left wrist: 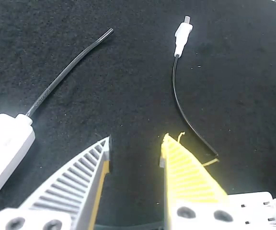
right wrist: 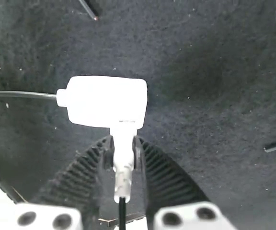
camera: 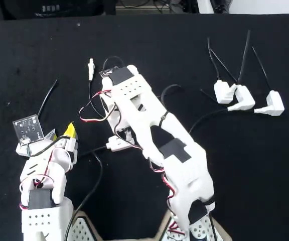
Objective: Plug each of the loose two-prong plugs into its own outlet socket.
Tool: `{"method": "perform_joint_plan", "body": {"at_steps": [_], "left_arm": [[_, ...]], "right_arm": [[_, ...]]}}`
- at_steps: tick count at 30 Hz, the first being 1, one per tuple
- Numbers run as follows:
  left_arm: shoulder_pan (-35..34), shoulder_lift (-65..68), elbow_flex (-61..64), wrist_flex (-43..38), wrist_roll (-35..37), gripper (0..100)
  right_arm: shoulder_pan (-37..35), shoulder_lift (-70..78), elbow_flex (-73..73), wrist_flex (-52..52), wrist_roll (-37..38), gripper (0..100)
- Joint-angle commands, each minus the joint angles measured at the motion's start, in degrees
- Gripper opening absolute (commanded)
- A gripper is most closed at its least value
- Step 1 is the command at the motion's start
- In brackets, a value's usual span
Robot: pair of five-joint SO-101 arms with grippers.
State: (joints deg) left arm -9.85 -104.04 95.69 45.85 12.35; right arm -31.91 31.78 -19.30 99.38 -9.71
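Jaws of right gripper [right wrist: 123,142] pinch white plug [right wrist: 123,175], middle of frame, tip touching white socket [right wrist: 104,101]. You hold plug straight, push slow. Left gripper [left wrist: 135,139] jaws wide, holding nothing.

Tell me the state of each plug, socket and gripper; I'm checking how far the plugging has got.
left gripper: jaws open, empty.
right gripper: jaws shut on the held plug.
held plug: butted against middle socket, seemingly plugged in.
loose plug: unplugged, lying free.
left socket: lying flat, no plug seen in it.
three white connectors at the right: too small to tell.
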Motion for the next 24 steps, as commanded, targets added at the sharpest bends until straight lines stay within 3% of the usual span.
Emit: {"method": "perform_joint_plan", "body": {"at_steps": [1,24], "left_arm": [[-0.6,-0.4,-0.5,-0.1,0.2,18],[-0.6,-0.4,-0.5,-0.1,0.2,18]], "right_arm": [[4.0,0.5,-1.1,1.7,-0.5,1.1],[0.1,-1.5,-4.4,1.8,-1.7,1.1]]}}
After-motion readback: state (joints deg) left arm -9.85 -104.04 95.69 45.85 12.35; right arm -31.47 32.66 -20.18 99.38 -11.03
